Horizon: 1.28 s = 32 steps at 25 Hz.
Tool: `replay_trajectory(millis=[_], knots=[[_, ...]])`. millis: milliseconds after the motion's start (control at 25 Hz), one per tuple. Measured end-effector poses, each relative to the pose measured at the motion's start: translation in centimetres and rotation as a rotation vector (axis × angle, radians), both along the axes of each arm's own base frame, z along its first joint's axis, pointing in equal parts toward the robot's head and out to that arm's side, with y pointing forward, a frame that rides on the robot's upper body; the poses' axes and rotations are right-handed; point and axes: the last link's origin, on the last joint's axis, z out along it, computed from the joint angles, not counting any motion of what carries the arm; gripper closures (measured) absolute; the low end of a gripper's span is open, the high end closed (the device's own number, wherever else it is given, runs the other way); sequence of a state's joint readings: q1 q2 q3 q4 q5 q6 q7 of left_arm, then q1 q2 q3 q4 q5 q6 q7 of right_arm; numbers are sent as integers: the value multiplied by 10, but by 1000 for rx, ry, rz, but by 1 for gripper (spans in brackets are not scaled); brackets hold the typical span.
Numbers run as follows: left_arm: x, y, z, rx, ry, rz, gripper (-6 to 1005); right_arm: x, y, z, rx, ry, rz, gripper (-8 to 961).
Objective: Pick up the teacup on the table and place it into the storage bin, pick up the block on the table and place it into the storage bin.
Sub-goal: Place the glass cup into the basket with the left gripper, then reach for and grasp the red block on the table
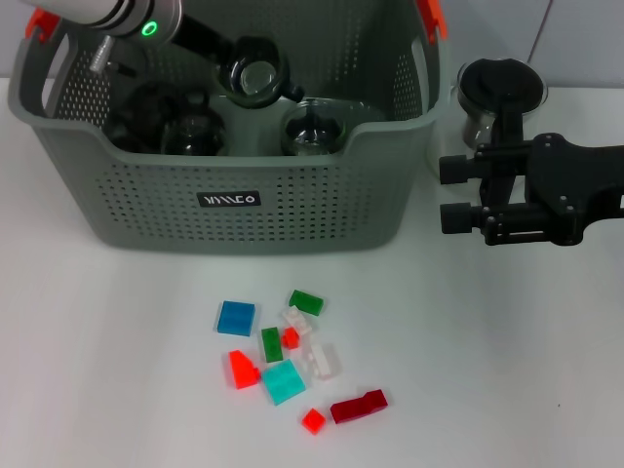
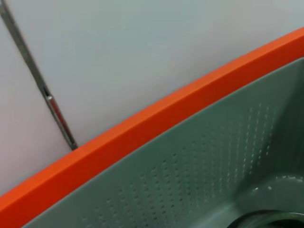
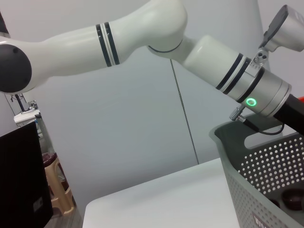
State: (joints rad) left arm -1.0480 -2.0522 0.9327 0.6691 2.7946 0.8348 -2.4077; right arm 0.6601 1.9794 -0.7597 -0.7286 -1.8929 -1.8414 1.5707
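Left pincer (image 1: 255,78) reaches down inside the large grey perforated plastic storage bin (image 1: 234,210), seemingly over a dark glass teacup (image 1: 258,76); whether its fingers are apart or together cannot be told. Right pincer (image 1: 456,193), black, hovers just beside the bin's right wall, fingers apart and empty, near a clear glass pitcher with a black lid (image 1: 499,90). Several dark glass pieces already sit in the bin, so the teacup step looks nearly finished. Small coloured plastic blocks (image 1: 292,356) lie scattered on the plain white table (image 1: 107,370), untouched. That block step remains. Open table surrounds the blocks; the bin's front wall and rim are the edges to clear.
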Motion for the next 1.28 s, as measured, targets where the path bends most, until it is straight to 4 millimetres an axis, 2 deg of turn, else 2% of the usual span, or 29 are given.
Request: replay_trajectory(millis=[560, 760, 1000, 1160, 1200, 1280], knots=[[2, 0, -4, 10, 1, -12, 946, 1, 1, 0, 5, -2, -5, 252], [2, 0, -3, 15, -1, -12, 900, 0, 1, 0, 8, -2, -4, 254], [5, 0, 5, 32, -25, -16, 721, 1, 1, 2, 14, 2, 0, 254], [10, -5, 19, 38, -69, -25, 531, 1, 1, 4, 18, 2, 3, 253], [16, -12, 28, 28, -121, -40, 484, 1, 1, 5, 20, 2, 3, 253], [19, -16, 34, 23, -156, -55, 345, 1, 2, 6, 22, -1, 6, 253]])
